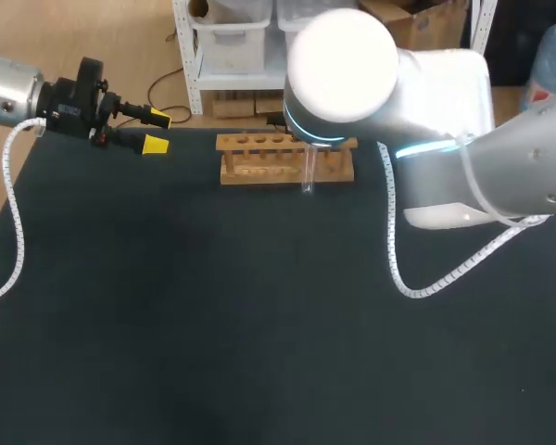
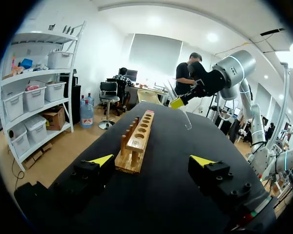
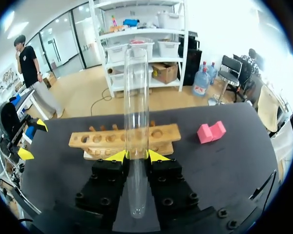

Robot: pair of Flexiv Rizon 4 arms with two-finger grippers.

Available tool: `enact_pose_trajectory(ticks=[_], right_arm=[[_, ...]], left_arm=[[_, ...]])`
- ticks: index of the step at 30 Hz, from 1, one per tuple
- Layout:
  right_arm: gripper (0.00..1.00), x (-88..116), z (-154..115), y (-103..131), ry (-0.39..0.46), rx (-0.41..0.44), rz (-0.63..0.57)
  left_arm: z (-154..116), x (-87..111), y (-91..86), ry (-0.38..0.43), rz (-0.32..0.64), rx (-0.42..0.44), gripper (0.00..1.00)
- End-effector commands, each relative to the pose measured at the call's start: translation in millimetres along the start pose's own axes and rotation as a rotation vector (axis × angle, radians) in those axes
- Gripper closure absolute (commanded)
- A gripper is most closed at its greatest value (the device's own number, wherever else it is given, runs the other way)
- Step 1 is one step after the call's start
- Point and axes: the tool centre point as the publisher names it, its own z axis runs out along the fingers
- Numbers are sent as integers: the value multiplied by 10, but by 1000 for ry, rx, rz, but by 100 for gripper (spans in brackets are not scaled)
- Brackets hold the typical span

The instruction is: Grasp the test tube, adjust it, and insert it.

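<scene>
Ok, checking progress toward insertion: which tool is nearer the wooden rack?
Right. The right tool, shut on the test tube, is close beside the wooden rack; the left tool stands open beyond its left end.

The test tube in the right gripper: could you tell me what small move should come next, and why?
Probably shift the test tube toward the wooden rack until it stands over a hole. The right gripper is shut on it, but it hangs beside the rack, and the visible holes are empty.
</scene>
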Motion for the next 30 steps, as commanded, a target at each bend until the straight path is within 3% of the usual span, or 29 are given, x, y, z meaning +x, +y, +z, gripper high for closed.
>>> enact_pose_trajectory(ticks=[1, 11, 30], right_arm=[[100, -56, -100, -48, -139, 6, -3], [100, -231, -174, -60, -220, -18, -9], [100, -253, -230, -53, -193, -42, -23]], left_arm=[[1, 10, 3, -2, 2, 0, 0], [1, 10, 3, -2, 2, 0, 0], [1, 10, 3, -2, 2, 0, 0]])
